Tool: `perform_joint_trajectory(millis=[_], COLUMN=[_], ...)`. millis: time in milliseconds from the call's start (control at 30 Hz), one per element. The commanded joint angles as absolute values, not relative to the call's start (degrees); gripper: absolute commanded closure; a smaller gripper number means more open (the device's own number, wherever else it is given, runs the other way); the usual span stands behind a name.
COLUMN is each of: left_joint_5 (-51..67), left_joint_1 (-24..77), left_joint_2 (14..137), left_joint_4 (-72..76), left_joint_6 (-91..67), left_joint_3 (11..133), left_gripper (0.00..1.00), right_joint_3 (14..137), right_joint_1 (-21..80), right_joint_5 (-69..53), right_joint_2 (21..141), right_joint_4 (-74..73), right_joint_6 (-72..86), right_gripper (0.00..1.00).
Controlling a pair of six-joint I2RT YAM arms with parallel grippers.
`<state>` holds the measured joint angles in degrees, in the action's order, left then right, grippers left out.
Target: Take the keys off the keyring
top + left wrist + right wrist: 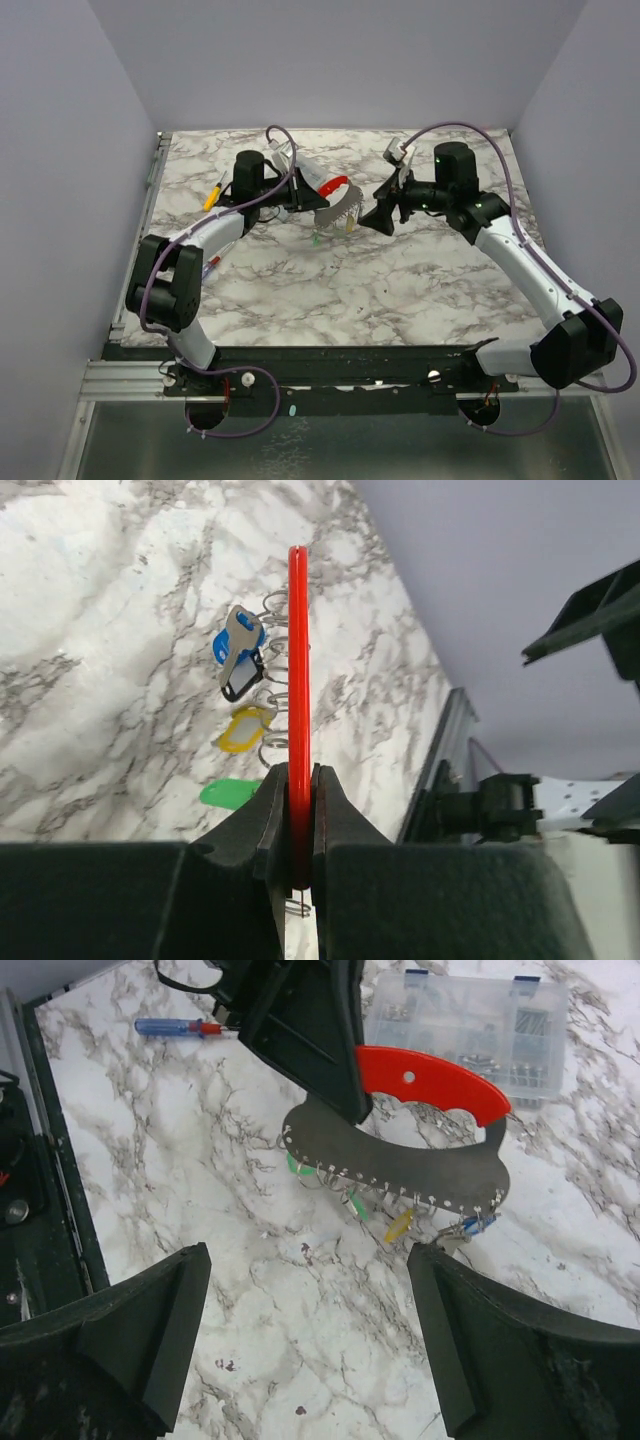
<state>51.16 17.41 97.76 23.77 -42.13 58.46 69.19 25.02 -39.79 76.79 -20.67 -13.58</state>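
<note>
The keyring is a red arc-shaped fob [430,1080] on a curved grey plate [400,1165] with small silvery rings [275,610] along its edge. My left gripper [298,790] is shut on the fob's left end and holds it above the table [300,185]. The keys hang from the rings: two green tags [355,1203], a yellow tag [399,1225] and a blue-tagged key [478,1225], also in the left wrist view [238,650]. My right gripper [308,1260] is open and empty, just right of the plate [378,215], its right finger close to the blue key.
A clear plastic box [465,1020] of small parts lies behind the fob. A red-and-blue screwdriver [180,1028] and a yellow-handled screwdriver [213,193] lie at the far left. The marble table [400,290] ends at metal rails on the left and near sides.
</note>
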Motion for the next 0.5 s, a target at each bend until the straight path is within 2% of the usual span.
perform_joint_trajectory(millis=[0, 200, 333, 467], left_joint_5=[44.5, 43.2, 43.7, 42.9], left_joint_1=[19.4, 20.5, 22.2, 24.7], left_joint_2=[91.6, 84.4, 80.3, 77.1], left_joint_4=[-4.7, -14.8, -22.1, -24.7], left_joint_6=[-15.9, 0.2, 12.6, 18.1], left_joint_3=[65.2, 67.4, 68.9, 67.7], left_gripper=[1.00, 1.00, 1.00, 1.00], right_joint_3=[70.7, 70.2, 70.1, 72.3], right_joint_1=[23.0, 21.9, 21.7, 21.7], right_joint_5=[-43.4, -46.6, -49.7, -54.0], right_joint_2=[74.1, 72.6, 72.6, 73.6], right_joint_4=[-24.7, -27.3, -27.3, -30.7], right_joint_6=[-10.3, -14.8, -16.0, -19.7], right_gripper=[0.08, 0.01, 0.00, 0.00])
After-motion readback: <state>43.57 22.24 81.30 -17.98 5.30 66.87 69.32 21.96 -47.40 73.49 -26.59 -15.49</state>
